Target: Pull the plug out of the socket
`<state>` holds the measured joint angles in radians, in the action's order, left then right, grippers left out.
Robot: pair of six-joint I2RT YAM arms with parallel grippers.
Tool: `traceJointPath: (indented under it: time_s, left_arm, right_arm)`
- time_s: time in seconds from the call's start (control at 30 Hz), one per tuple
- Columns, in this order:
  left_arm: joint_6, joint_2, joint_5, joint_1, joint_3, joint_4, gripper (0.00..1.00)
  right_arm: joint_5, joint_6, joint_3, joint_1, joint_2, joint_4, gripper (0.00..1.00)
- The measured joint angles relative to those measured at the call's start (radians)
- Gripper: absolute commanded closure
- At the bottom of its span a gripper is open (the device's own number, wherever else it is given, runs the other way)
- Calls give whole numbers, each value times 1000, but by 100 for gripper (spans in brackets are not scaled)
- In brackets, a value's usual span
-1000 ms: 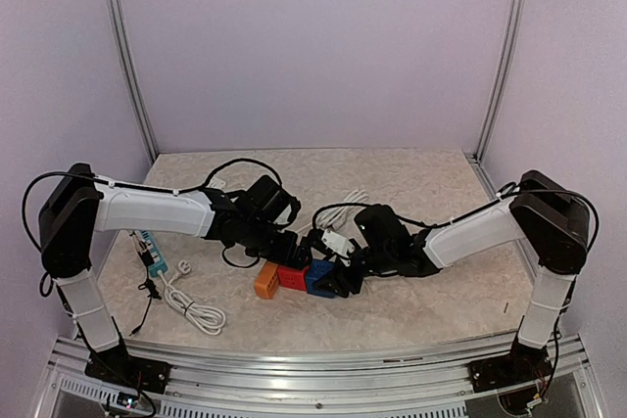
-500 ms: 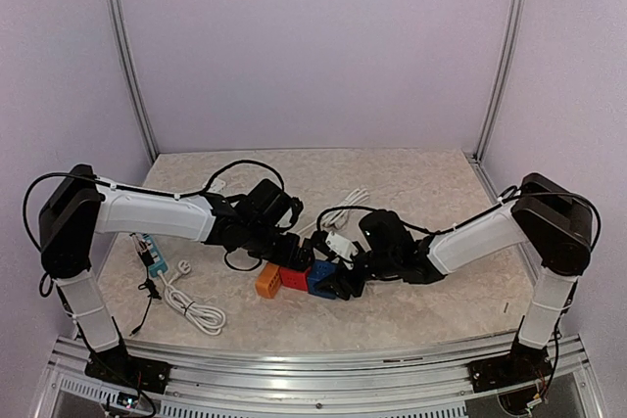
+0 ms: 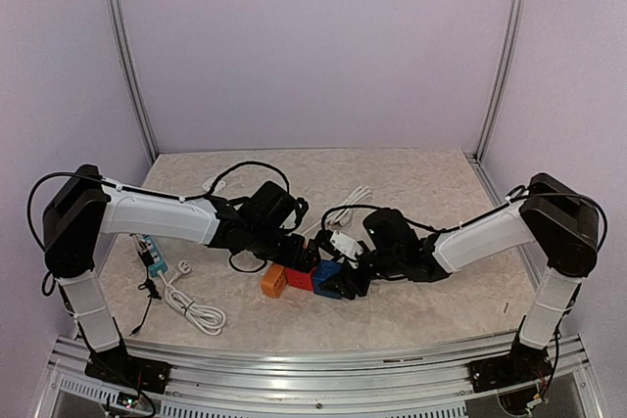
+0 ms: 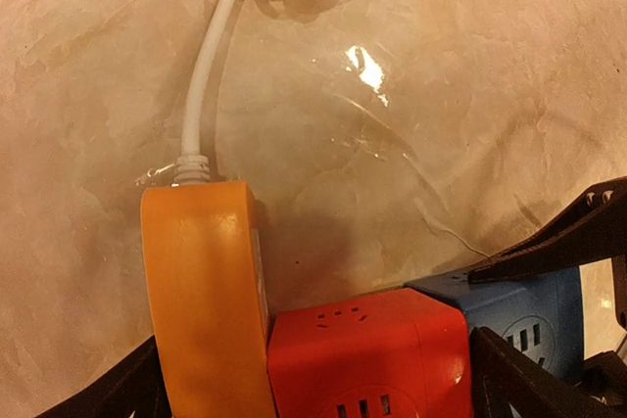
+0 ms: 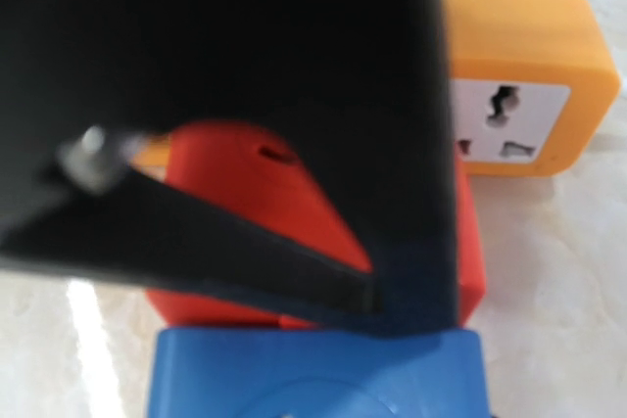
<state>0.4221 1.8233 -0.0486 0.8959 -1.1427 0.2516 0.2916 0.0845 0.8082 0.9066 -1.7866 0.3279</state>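
Three socket cubes sit joined in a row on the table: orange (image 3: 273, 282), red (image 3: 299, 279) and blue (image 3: 326, 274). My left gripper (image 3: 297, 259) comes in from behind, and its open jaws stand around the orange cube (image 4: 201, 301) and the red cube (image 4: 367, 359). A white cord (image 4: 211, 56) runs out of the orange cube. My right gripper (image 3: 345, 279) is shut on the blue cube (image 4: 534, 310) from the right. In the right wrist view the blue cube (image 5: 313, 374) is close, with the red cube (image 5: 245, 203) and the orange cube (image 5: 519, 75) beyond, partly hidden by a black gripper part.
A teal power strip (image 3: 149, 250) and a coiled white cable (image 3: 191, 305) lie at the left. More white cable (image 3: 353, 201) lies behind the cubes. A white plug piece (image 3: 341, 242) sits by the right arm's black cable. Walls enclose the table.
Both grippers and the row of cubes have shifted slightly to the right on the table. The cubes are still joined.
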Motion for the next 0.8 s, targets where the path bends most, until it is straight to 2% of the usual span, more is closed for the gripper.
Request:
traceJointPath:
  time_s: [0.33, 0.53, 0.8]
  left_arm:
    - [1, 5, -5, 0, 1, -11, 1]
    - [-6, 15, -3, 2, 1, -40, 1]
    - [-7, 21, 4, 3, 2, -57, 1]
  right_arm:
    - [21, 0, 48, -10, 0, -100, 95]
    - [-39, 1, 43, -2, 23, -130, 96]
    - [-9, 0, 57, -11, 27, -171, 97]
